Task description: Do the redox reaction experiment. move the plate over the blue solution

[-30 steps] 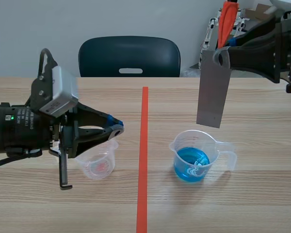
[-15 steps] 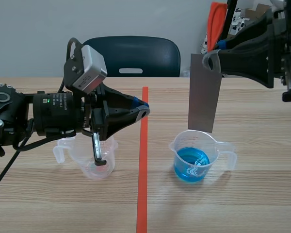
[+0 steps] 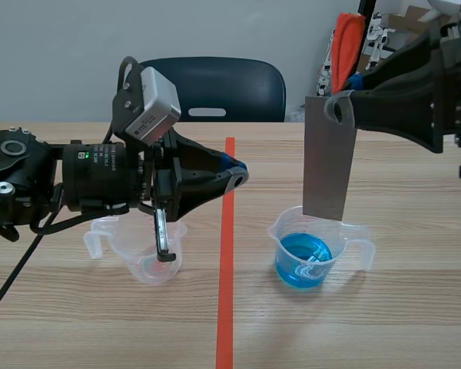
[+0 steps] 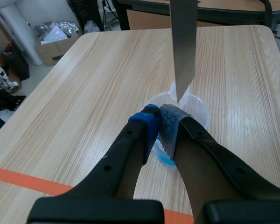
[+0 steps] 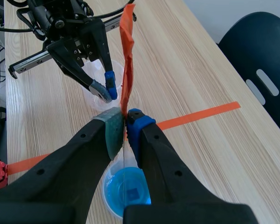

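Big wooden table (image 3: pixel 415 323) takes up most of the scene view, with a dark blue chair (image 3: pixel 207 88) tucked in at the far side.

The left arm (image 3: pixel 92 184) comes in level above the table. Its left gripper (image 3: pixel 234 174) points across to the orange tape line, and its 2 fingers are pressed together on nothing. In its own wrist view the pads meet right in front of the blue beaker.

The right arm (image 3: pixel 415 84) is held high and stretches in level too. Its right gripper (image 3: pixel 343 104) is clamped on the top end of the grey metal plate (image 3: pixel 328 161).

The plate hangs straight down over the beaker of blue solution (image 3: pixel 311 246). Its bottom edge is about level with the rim. Whether it's touching the rim is hard to call.

Under the left arm sits a 2nd clear beaker (image 3: pixel 150 257) with a bit of pinkish stuff at the bottom.

An orange strip (image 3: pixel 348 46) pokes up above the right gripper.
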Available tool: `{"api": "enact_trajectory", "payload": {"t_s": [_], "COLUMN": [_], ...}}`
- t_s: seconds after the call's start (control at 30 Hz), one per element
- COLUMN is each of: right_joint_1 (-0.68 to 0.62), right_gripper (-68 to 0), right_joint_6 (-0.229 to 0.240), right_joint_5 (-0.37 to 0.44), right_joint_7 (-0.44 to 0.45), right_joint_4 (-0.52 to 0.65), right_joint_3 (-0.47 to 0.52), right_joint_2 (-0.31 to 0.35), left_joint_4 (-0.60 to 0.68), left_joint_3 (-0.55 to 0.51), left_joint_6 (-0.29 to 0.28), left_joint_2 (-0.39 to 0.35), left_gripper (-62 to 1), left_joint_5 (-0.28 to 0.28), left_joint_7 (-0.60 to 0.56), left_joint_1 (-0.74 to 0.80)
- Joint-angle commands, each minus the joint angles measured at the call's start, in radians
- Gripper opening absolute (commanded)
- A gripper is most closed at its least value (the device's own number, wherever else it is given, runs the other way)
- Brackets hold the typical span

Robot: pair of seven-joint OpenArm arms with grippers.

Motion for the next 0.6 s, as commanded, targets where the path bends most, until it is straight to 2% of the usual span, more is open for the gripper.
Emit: {"api": "enact_trajectory", "payload": {"t_s": [0.0, 0.57], "right_joint_1": [0.015, 0.015], "right_gripper": [-66.9, -66.9], "right_joint_6": [0.008, 0.008], "right_joint_5": [0.015, 0.033], "right_joint_7": [0.015, 0.014], "right_joint_4": [0.008, 0.008], "right_joint_3": [0.014, 0.014], "right_joint_2": [0.011, 0.011], "left_joint_4": [0.007, 0.007], "left_joint_3": [-0.007, -0.007], "left_joint_6": [-0.008, -0.010], "left_joint_2": [0.005, 0.005], "left_gripper": [-58.2, -58.2], "left_joint_5": [-0.011, -0.011], "left_joint_7": [-0.016, -0.020], "left_joint_1": [-0.006, -0.006]}}
